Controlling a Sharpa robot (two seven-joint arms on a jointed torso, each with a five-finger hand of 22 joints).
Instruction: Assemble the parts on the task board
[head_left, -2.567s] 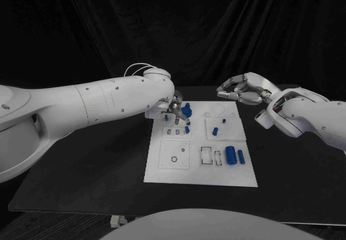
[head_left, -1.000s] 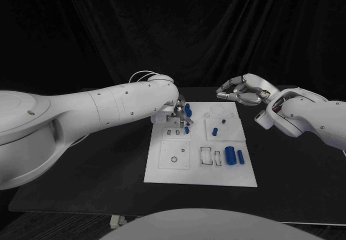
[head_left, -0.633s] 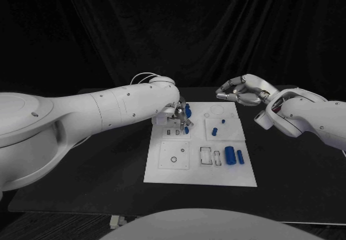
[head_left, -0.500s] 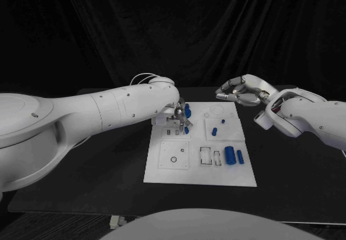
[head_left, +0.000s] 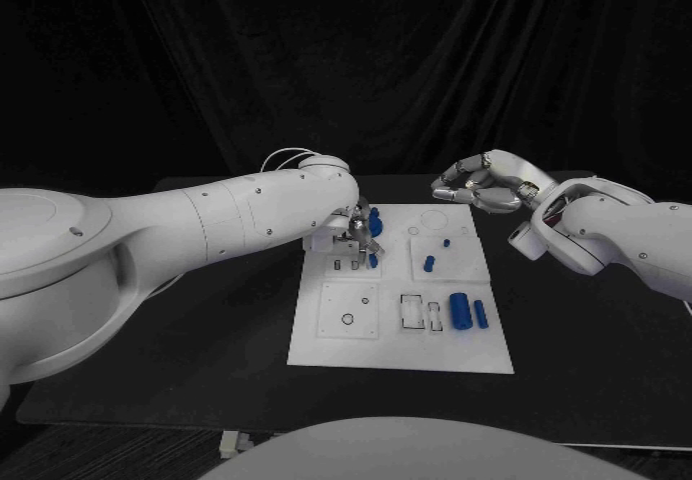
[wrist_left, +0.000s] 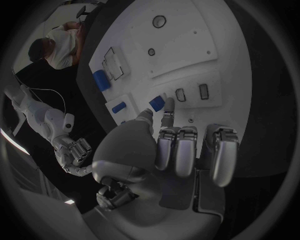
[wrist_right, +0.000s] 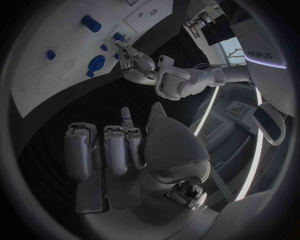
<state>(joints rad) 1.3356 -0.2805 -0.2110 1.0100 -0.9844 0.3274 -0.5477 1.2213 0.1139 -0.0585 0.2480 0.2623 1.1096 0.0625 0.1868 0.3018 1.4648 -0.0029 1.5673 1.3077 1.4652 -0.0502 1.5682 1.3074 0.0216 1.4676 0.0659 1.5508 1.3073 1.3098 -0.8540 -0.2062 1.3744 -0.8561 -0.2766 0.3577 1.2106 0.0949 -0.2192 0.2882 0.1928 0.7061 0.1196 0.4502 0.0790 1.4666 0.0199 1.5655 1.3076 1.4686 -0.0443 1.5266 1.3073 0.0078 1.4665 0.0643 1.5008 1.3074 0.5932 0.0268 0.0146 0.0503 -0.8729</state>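
Left wrist view showed your left hand (wrist_left: 165, 150) reaching for a small blue part (wrist_left: 157, 103) at the board's (head_left: 389, 350) far left corner. Your right hand (head_left: 482, 181) hung curled, empty, beyond the far edge. Tilt that part and it could jam beside its slot.

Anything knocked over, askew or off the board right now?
Nothing stands out. The task board lies flat on the table, and the blue parts I can see are all on it. The left hand works at a small blue part near the board's far end; the right hand hovers off the board.
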